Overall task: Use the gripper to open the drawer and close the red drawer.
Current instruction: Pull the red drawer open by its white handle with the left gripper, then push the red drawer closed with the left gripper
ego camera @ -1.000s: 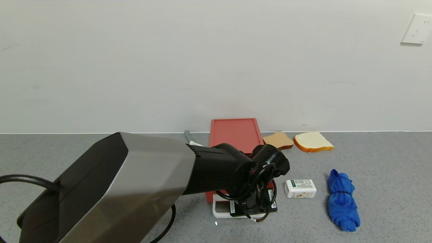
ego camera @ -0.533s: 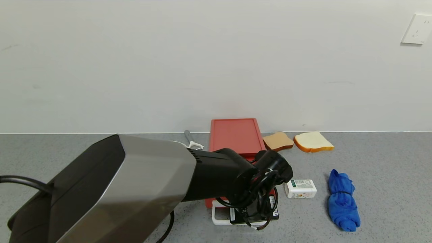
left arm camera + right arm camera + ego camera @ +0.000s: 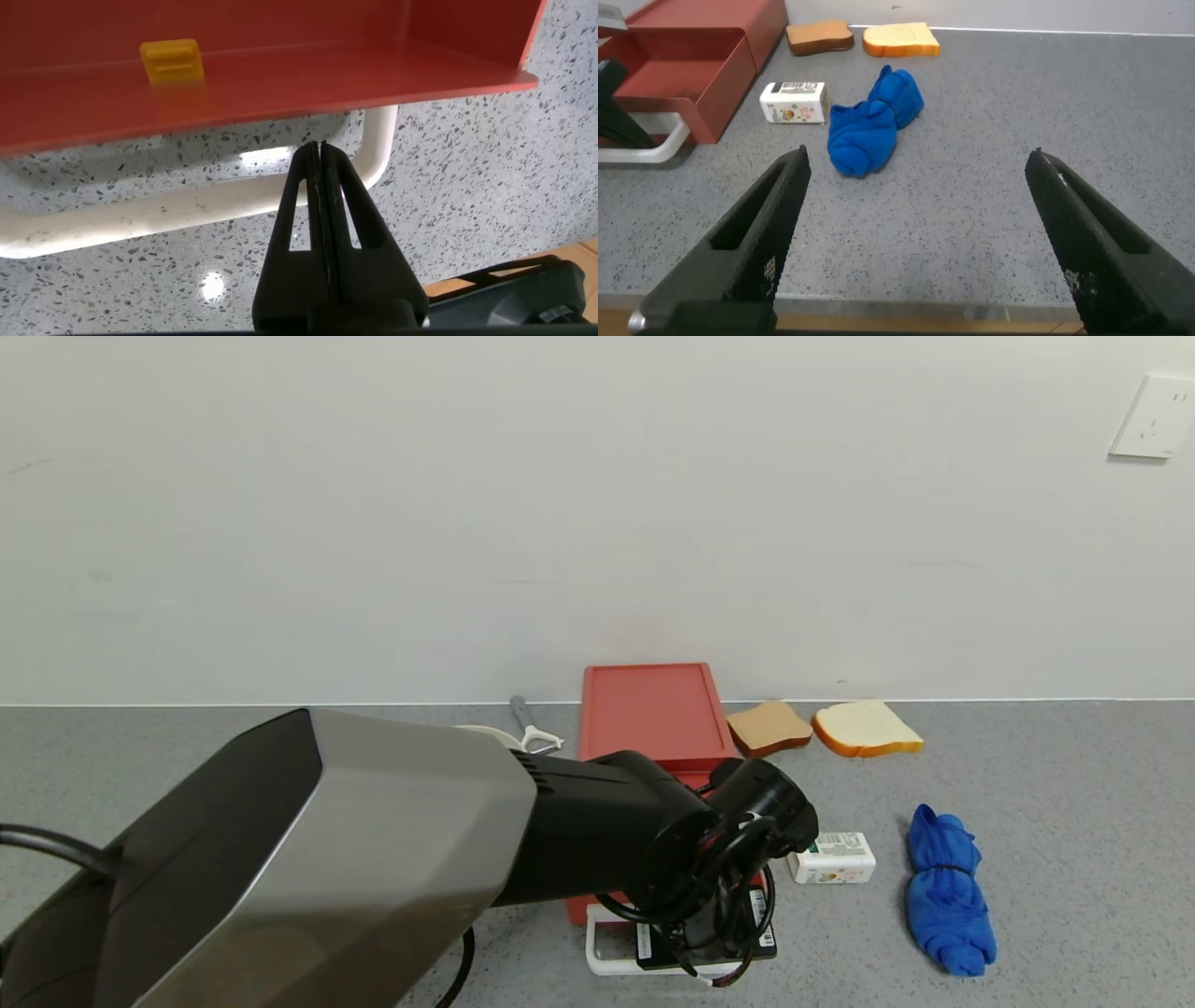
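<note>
The salmon-red drawer (image 3: 653,709) lies against the back wall, and its tray (image 3: 280,84) is slid out toward me. A small yellow block (image 3: 172,60) sits inside the tray. My left gripper (image 3: 705,947) hangs over the white loop handle (image 3: 607,963). In the left wrist view the gripper (image 3: 318,147) is shut, with its tips poked down inside the handle loop (image 3: 168,210), holding nothing. The right wrist view shows the drawer (image 3: 691,65) and handle (image 3: 645,149) too. My right gripper (image 3: 918,159) is open and empty near the table's front edge, out of the head view.
Right of the drawer lie a white labelled box (image 3: 831,857) and a rolled blue cloth (image 3: 948,891). Two bread slices (image 3: 864,728) sit by the wall. A peeler (image 3: 532,728) lies left of the drawer. The wall (image 3: 597,523) is just behind it.
My left gripper has moved toward the table's front edge, and the handle and tray have slid out with it. The red box has stayed in place.
</note>
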